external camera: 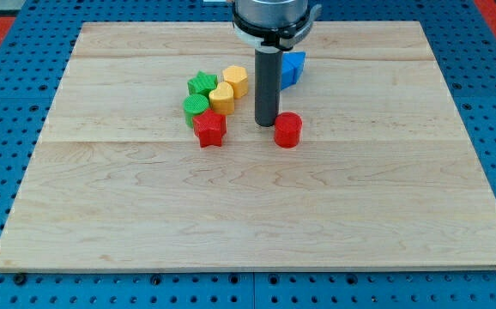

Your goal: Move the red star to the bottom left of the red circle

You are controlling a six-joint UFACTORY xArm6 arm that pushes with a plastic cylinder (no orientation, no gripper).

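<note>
The red star [209, 129] lies on the wooden board, left of centre. The red circle [287, 130] lies to its right, at about the same height in the view, with a gap between them. My tip [268, 124] stands in that gap, close to the upper left side of the red circle and well to the right of the red star. The rod rises straight up from the tip to the arm's head at the view's top.
A green circle [196, 106] touches the red star's upper left. A green star [202, 84], a yellow heart [221, 96] and a yellow hexagon [235, 80] cluster above it. A blue block [293, 67] lies behind the rod. The board's edge [257, 271] runs along the view's bottom.
</note>
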